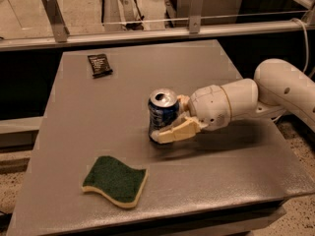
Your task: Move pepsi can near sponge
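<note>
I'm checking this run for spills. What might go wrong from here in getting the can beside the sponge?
1. The gripper grips the pepsi can with one of its fingers near the base, so the can might tip if it drags on the table.
2. The sponge lies close by; overshooting could shove it or land the can on its wavy edge.

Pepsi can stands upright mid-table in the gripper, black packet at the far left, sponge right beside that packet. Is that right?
No. The camera view shows the sponge near the table's front edge, well apart from the black packet at the far left. The rest holds: the pepsi can stands upright mid-table, the gripper shut on it.
</note>
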